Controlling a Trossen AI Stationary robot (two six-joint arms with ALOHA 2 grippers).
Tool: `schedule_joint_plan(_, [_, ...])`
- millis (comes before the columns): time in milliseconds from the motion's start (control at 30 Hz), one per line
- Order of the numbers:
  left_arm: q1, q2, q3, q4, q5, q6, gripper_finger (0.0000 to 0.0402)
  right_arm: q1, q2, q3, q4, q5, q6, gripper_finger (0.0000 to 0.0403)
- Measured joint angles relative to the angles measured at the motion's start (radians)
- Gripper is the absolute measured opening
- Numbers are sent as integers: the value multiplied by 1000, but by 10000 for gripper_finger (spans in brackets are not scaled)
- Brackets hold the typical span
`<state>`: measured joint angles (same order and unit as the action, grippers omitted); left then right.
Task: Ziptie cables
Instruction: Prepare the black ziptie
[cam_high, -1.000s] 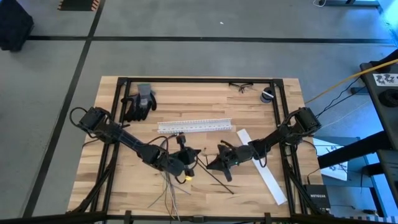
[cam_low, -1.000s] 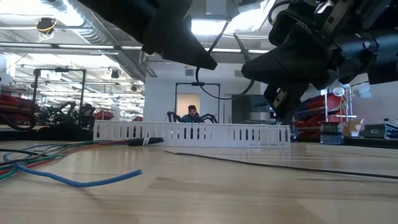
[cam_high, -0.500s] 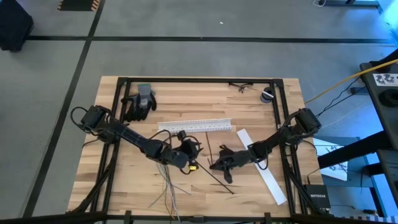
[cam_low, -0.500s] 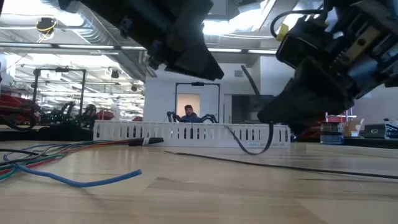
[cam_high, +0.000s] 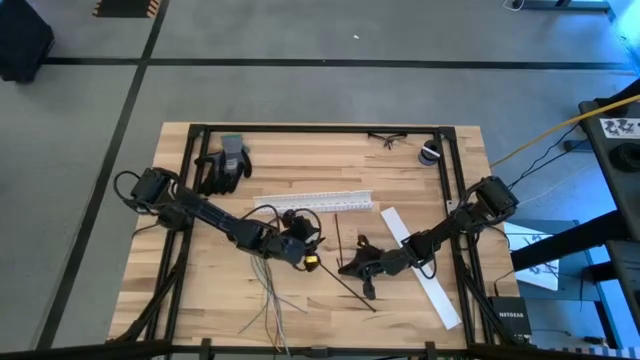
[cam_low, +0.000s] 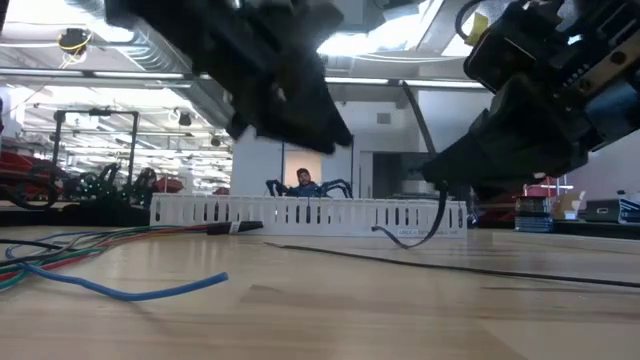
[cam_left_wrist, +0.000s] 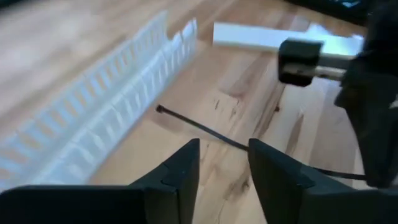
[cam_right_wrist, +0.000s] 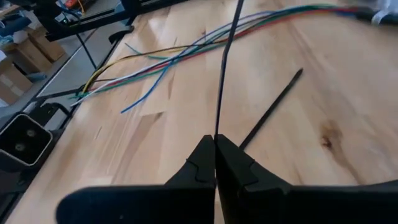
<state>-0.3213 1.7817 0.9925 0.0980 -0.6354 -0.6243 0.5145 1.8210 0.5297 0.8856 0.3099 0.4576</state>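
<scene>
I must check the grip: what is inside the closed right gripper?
The right gripper is shut on a thin black ziptie that rises from between its fingers. The end inside the jaws is covered.

Two dark jointed arms w/ black looping cables; left end effector (cam_high: 303, 243) has yellow mark.

From overhead we look straight down on the whole worktop (cam_high: 200, 290). Our low camera sits at surface level, facing the white slotted channel (cam_low: 300, 213). The left wrist camera looks closely at boards beside that channel (cam_left_wrist: 93, 118), a landmark shared with the overhead view (cam_high: 315, 202).
</scene>
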Motion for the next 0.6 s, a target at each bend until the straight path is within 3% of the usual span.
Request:
schedule_joint_plan(167, [61, 54, -10, 99, 160, -87, 187, 3, 0, 10, 9, 30, -44, 0])
schedule_joint_plan(333, [99, 107, -11, 121, 165, -226, 210, 26, 0, 48, 2, 22, -139, 0])
schedule_joint_plan(600, [115, 144, -12, 116, 165, -360, 198, 64, 0, 63, -14, 47, -183, 0])
